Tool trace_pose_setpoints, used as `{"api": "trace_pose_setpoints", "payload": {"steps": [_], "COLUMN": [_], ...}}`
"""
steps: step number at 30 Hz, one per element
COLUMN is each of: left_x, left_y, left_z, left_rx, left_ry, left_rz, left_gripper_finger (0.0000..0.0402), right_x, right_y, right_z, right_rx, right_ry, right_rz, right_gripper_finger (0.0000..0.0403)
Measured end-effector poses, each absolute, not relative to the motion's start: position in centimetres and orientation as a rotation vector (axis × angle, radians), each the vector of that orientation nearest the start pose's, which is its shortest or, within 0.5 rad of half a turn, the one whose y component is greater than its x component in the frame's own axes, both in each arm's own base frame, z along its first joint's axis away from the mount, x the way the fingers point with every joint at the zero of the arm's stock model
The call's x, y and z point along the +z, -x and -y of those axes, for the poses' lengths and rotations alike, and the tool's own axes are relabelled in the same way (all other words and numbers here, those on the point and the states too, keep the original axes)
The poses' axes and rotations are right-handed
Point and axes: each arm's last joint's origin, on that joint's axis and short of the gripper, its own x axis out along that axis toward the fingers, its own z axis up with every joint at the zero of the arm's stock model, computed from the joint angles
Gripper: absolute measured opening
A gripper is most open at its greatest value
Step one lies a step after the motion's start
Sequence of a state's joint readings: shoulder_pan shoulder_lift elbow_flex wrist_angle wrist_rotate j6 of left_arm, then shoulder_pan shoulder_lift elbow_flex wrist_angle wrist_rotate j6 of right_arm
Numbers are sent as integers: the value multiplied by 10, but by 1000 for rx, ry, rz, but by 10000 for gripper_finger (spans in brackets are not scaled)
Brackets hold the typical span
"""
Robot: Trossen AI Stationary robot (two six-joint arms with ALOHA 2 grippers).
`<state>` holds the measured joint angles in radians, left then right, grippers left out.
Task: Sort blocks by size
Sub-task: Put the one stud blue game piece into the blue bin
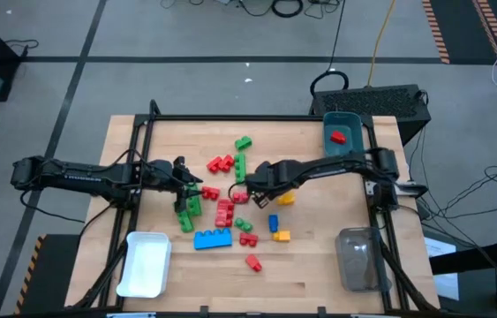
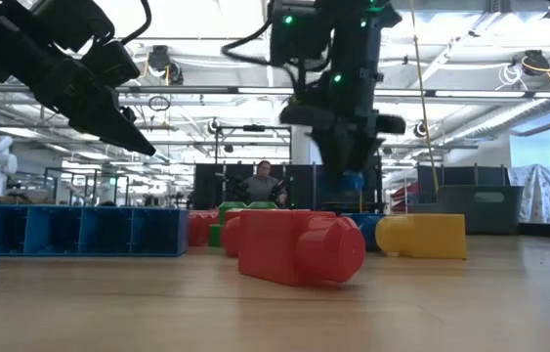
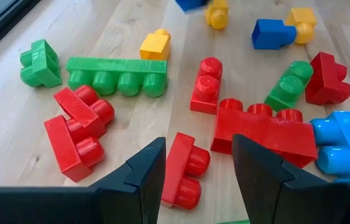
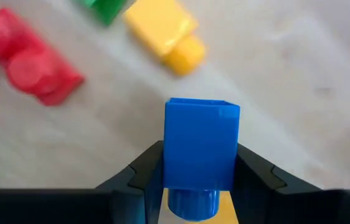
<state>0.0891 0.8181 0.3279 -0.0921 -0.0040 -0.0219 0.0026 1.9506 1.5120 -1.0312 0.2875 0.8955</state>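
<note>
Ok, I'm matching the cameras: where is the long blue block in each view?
High view: long blue block lower centre.
Low view: far left.
Left wrist view: right edge, cut off.
Right wrist view: absent; that's a small blue block.
Landmark: long red block beside it, high and left wrist.

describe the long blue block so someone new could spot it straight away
Start at the white bin at the near left corner of the table. Just to its right, at the near edge of the scattered pile, lies the long blue block. It is the only long blue bar; the other blue pieces are small.
</note>
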Motion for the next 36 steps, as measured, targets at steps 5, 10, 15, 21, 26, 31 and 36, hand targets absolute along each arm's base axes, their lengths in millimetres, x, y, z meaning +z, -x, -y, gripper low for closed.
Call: {"api": "trace_pose_setpoints", "payload": {"steps": [5,10,15,21,26,31,36], "left_x": [180,180,179,179,179,179,180], "left_y": [-164,-163,-163,-163,-163,-163,-163], "left_z": [-15,-15,-15,-15,-15,-15,-15], "left_rx": [102,104,104,104,104,104,104], "left_ry": [63,71,71,71,71,71,71], "left_rz": [-583,-592,-595,-598,-597,-594,-593], "left_gripper_finger": [167,167,167,167,167,167,167], "right_x": [235,257,261,248,231,213,202], "right_y": [-349,-319,-287,-240,-214,-198,-186], "right_z": [24,46,71,102,124,144,159], "right_rx": [-981,-1107,-1183,-1296,-1293,-1294,-1338], "right_ry": [-438,-414,-457,-549,-666,-725,-749], "right_rz": [-1228,-1246,-1247,-1234,-1164,-1130,-1129], "right_gripper_finger": [133,133,133,133,132,132,132]}}
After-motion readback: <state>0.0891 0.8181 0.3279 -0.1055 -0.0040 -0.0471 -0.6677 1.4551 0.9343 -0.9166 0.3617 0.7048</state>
